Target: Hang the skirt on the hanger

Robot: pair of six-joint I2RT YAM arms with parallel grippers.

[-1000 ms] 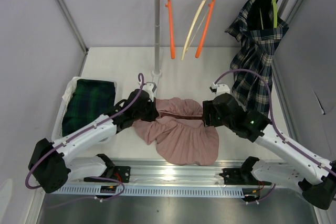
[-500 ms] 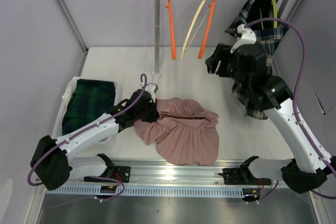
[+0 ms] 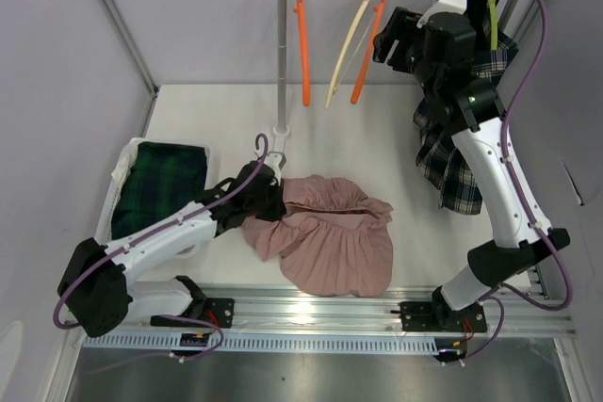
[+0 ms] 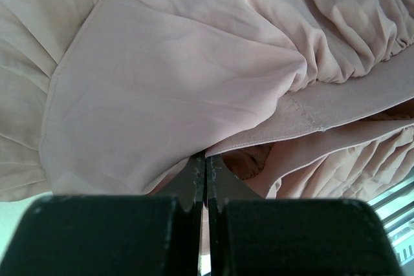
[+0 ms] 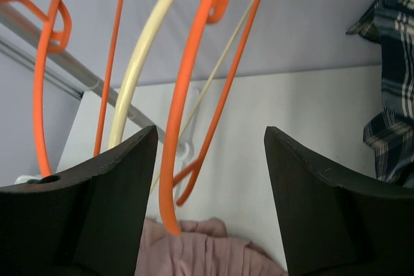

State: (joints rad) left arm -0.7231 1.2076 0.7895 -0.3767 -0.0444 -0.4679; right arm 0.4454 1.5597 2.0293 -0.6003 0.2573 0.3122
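Now: right gripper [image 3: 386,40] agape, upper right, at orange hanger [image 3: 369,44]; could snag cream hanger [image 3: 350,35] beside. Left gripper [image 4: 206,174] clenched on skirt [image 3: 330,242]; pinch may slip.

The right gripper [image 5: 210,132] shows its two dark fingers [image 5: 97,205] along the bottom edge, spread wide with nothing clamped. In the gap between them hangs a thick orange plastic hanger [image 5: 186,95], its lower tip just beside the finger on the view's left (how near in depth cannot be told). Left of it hang a cream hanger [image 5: 145,63] and a second orange hanger [image 5: 40,95], crossed by a grey metal pole [image 5: 77,72]. Below lies a white tabletop [image 5: 310,108] carrying a pale pink gathered skirt [image 5: 207,250]. A dark plaid garment [image 5: 394,50] hangs at the right edge.
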